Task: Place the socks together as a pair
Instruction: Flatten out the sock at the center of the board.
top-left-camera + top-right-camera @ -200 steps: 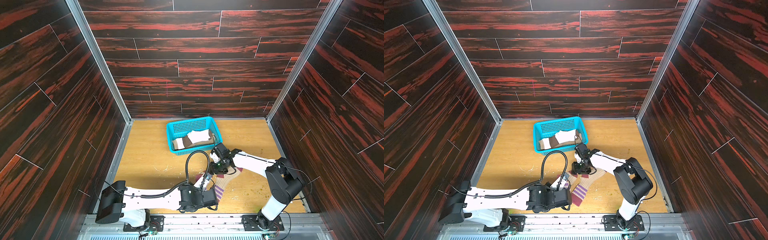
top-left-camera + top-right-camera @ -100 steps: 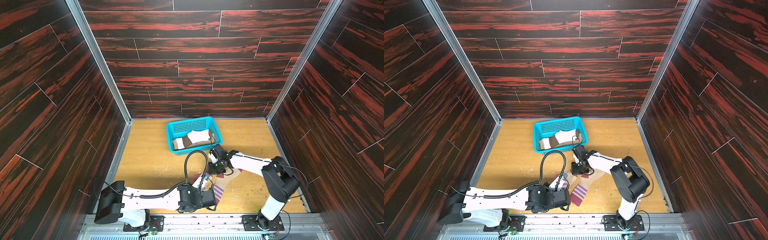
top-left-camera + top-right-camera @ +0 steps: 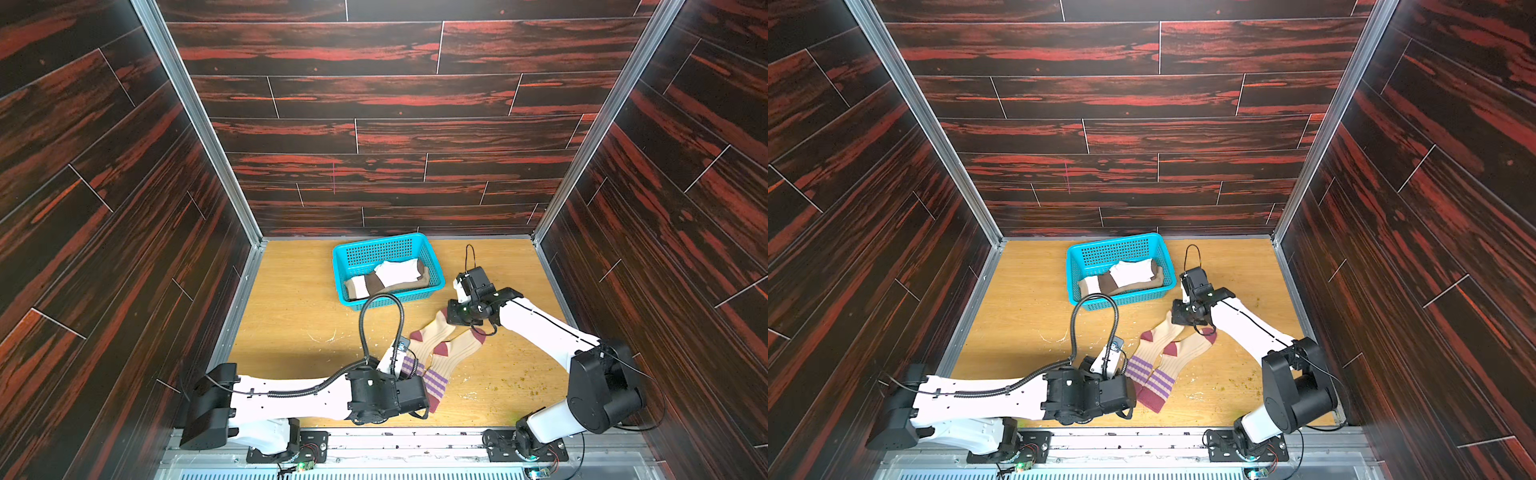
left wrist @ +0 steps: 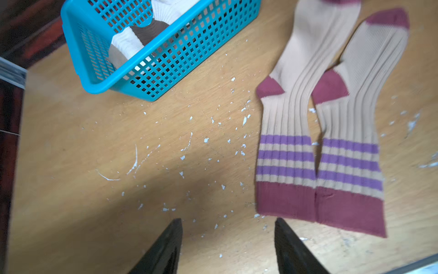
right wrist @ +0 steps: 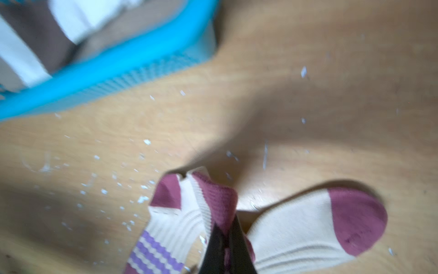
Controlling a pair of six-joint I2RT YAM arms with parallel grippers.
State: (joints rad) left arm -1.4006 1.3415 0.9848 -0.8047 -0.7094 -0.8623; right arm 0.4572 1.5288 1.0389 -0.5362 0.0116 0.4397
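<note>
Left gripper [image 4: 228, 220]: well above the table [image 3: 291, 316] at the front, jaws released and standing apart. Nothing is between them. Its fingertips [image 4: 176, 223] are higher than the maroon cuffs, not touching them.

Blue basket [image 3: 382, 251]: toward the back of the table, mesh walls. A banded sock [image 3: 365, 284], white and brown, lies in it with a white piece and a tan piece beside it.

White flecks [image 4: 206, 140]: scattered over the wood between the basket and the pair.

Sock A [image 3: 432, 336]: cream, ribbed, maroon heel and cuff, three purple stripes. It lies on the table in front of the basket on the basket side of the pair, cuff toward the front edge.

Sock B [image 3: 455, 353]: same pattern, just beside sock A on the right. The cuffs touch edge to edge in the left wrist view and the legs run roughly parallel. Its maroon toe lies flat and free on the wood.

Right gripper [image 5: 226, 231]: at the far end of sock A, jaws clenched on its maroon toe, fabric bunched and folded between the fingers. The pinched toe looks raised a little off the wood, though the right wrist view is too blurred to be sure.
</note>
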